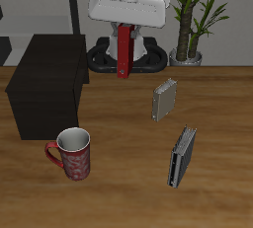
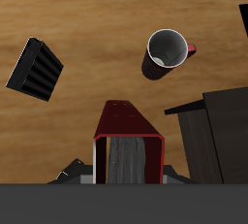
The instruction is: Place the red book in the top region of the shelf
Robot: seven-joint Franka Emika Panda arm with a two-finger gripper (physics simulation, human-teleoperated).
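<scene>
The red book [image 1: 124, 56] hangs upright in the air, well above the table, with my gripper [image 1: 124, 33] shut on its upper end. In the wrist view the red book [image 2: 126, 143] shows its pale page edges between my fingers [image 2: 73, 173]. The shelf [image 1: 44, 86] is a large dark box standing on the table, beside and below the held book, and apart from it. Its top face is bare. The wrist view catches part of the shelf [image 2: 218, 131] next to the book.
A red patterned mug [image 1: 73, 154] [image 2: 167, 53] stands in front of the shelf near the table's front edge. Two grey books [image 1: 164, 100] [image 1: 182, 157] stand on the wood away from the shelf; one grey book [image 2: 36, 70] shows in the wrist view. A potted plant [image 1: 188, 35] is at the back.
</scene>
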